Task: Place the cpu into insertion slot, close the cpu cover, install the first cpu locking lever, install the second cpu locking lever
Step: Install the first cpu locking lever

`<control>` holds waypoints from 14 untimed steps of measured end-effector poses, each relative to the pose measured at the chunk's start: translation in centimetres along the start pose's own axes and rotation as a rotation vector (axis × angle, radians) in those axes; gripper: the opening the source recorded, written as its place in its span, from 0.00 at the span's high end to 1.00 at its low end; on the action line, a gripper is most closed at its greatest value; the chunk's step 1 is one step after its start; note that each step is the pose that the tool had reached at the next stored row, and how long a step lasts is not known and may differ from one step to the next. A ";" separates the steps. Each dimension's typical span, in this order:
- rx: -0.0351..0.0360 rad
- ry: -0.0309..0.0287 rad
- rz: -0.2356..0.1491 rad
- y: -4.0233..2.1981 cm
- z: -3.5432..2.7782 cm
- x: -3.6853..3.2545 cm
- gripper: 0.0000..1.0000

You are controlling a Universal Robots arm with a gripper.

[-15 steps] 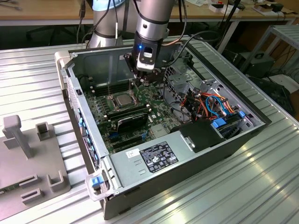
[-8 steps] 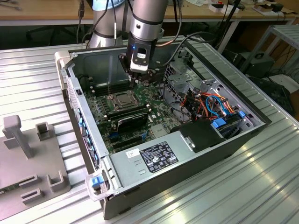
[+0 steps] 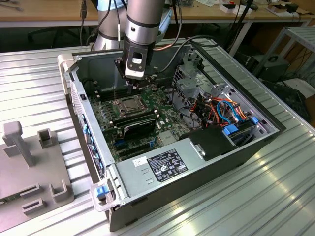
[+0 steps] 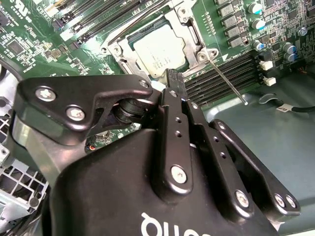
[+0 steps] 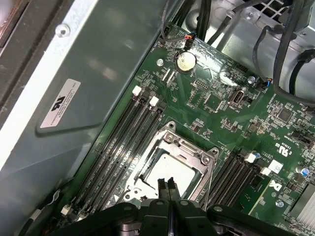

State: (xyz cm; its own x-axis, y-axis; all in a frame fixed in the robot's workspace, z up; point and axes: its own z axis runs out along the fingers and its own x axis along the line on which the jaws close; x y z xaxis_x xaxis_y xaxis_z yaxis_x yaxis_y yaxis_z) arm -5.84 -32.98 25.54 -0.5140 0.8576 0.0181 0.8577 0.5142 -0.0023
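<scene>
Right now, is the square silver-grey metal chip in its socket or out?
In. In the second wrist view the square silver-grey cpu lies flat, seated inside the window of the thin silver metal cpu cover.

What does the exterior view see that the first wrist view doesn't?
The exterior view takes in the robot arm, the whole computer case and the grey stand beside it. The first wrist view catches the round coin battery and a white sticker. Both show the cpu with the tool close above it.
</scene>
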 end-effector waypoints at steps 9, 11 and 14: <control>0.0000 0.0000 0.000 -0.01 0.00 0.01 0.89; 0.0002 -0.0001 -0.007 -0.02 0.00 0.01 0.89; 0.0013 -0.0002 -0.062 -0.04 -0.01 0.01 0.89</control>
State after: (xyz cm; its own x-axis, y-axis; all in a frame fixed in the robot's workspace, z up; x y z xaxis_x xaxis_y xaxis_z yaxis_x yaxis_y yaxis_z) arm -5.87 -32.99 25.55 -0.5663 0.8240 0.0180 0.8241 0.5664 -0.0025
